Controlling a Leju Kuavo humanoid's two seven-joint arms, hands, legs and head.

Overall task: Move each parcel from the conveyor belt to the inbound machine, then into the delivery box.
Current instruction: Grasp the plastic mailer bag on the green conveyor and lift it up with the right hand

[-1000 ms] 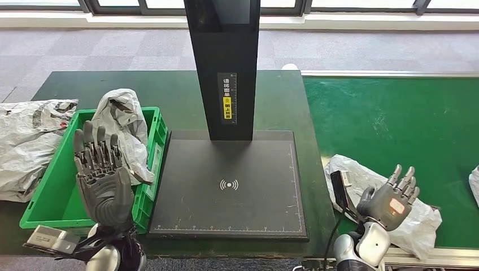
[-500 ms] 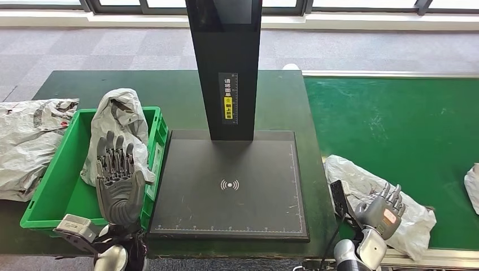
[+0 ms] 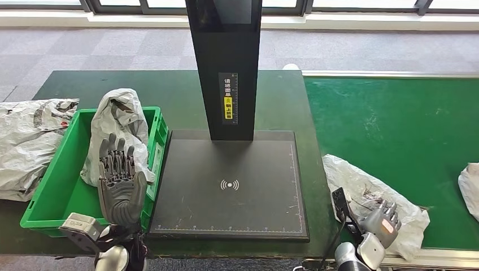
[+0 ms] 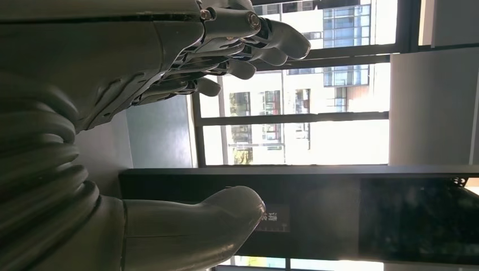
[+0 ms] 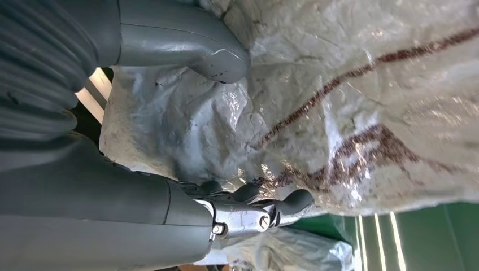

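Right hand [image 3: 379, 221] had dropped lower onto the parcel [image 3: 373, 195], fingers curled over its crinkled film, thumb apart | left hand [image 3: 120, 179] spread, upright over the green bin [image 3: 56, 186], holding nothing | dark green counter, grey carpet, windows beyond | parcel on belt [image 3: 395, 124], long axis slanting from scanner [image 3: 229, 186] toward the near edge

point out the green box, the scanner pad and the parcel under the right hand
green box [image 3: 42, 197]: head view, on its left wall.
scanner pad [image 3: 254, 169]: head view, on bare black surface right of the wireless mark.
parcel [image 3: 353, 175]: head view, on its crinkled upper left part, clear of the hand.
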